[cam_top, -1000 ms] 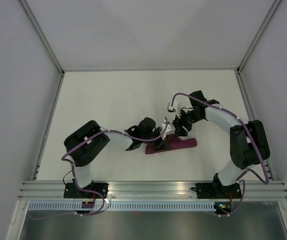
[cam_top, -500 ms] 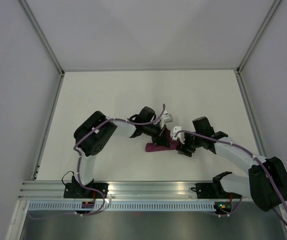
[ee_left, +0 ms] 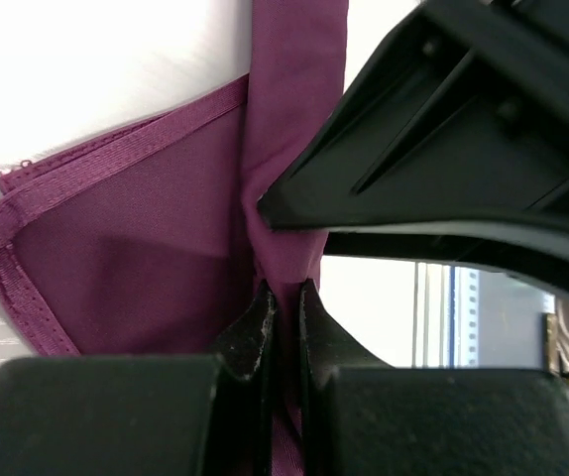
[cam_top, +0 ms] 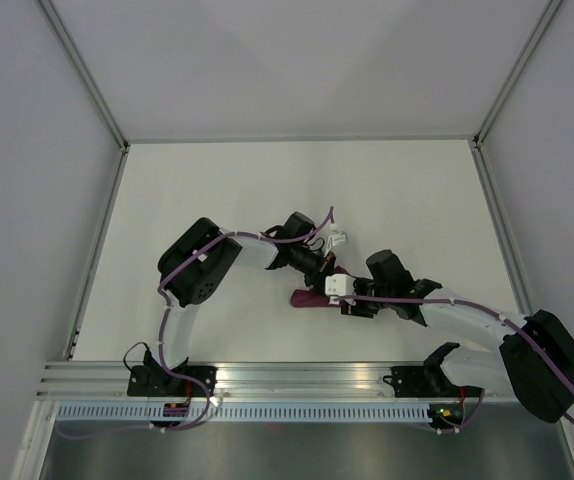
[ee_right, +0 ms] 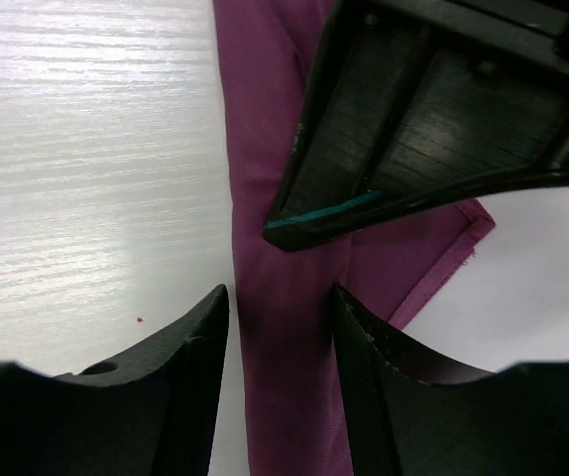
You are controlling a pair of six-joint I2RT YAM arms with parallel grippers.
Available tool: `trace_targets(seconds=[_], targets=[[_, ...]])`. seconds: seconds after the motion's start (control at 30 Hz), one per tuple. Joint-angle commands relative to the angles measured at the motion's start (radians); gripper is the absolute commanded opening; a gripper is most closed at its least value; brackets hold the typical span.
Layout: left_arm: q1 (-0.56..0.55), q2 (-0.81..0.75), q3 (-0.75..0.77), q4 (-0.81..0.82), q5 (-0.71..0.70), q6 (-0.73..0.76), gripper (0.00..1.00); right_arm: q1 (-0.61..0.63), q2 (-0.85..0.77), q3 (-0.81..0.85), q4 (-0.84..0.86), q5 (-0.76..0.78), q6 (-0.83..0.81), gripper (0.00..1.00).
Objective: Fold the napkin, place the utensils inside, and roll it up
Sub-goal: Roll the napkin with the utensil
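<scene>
Napkin (ee_left: 146,248) cloth is pinched in the left end effector (ee_left: 283,302): its two dark fingers are closed on a raised fold of the magenta fabric, with only a thin seam of cloth showing between them. Beside that fold a flat layer spreads out, ending in a stitched hem and a rounded corner on the pale table (cam_top: 217,190).

The right end effector (ee_right: 280,337) is open. Its fingers stand apart on either side of a long narrow band of the same cloth, close against both edges (whether they press it cannot be told). Directly ahead of those fingers the black body of the left end effector hangs over the band, a teal strip along its lower edge.

From above, the two end effectors meet tip to tip over the napkin, which lies in the middle of the table's near half. Most of it is hidden under them, and one short magenta end pokes out to the left. The left arm (cam_top: 197,270) and right arm (cam_top: 477,320) both reach inward from their bases.
</scene>
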Motion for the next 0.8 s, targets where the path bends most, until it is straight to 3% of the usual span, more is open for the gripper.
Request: trace_targets(seconds=[0.0,0.17,0.33,0.4,0.5,0.77], targets=[[-0.002,0.095,-0.043,-0.199,-0.14,0.012,0.02,0.028,0.043,0.011,-0.001,0.009,-0.016,0.51],[0.004,0.098,-0.037,-0.206,-0.137,0.005,0.03,0.045,0.071,0.008,-0.025,-0.003,-0.02,0.51],[0.004,0.097,-0.031,-0.206,-0.129,0.002,0.11,0.047,0.109,0.017,-0.041,0.009,-0.028,0.39],[0.005,0.086,-0.031,-0.205,-0.132,0.002,0.23,0.047,0.121,0.025,-0.055,0.007,-0.028,0.26],[0.004,0.045,-0.041,-0.18,-0.147,-0.004,0.4,0.047,0.128,0.034,-0.079,0.004,-0.028,0.16],[0.01,-0.11,-0.054,-0.113,-0.252,-0.035,0.5,0.027,0.17,0.083,-0.185,-0.042,-0.049,0.06]])
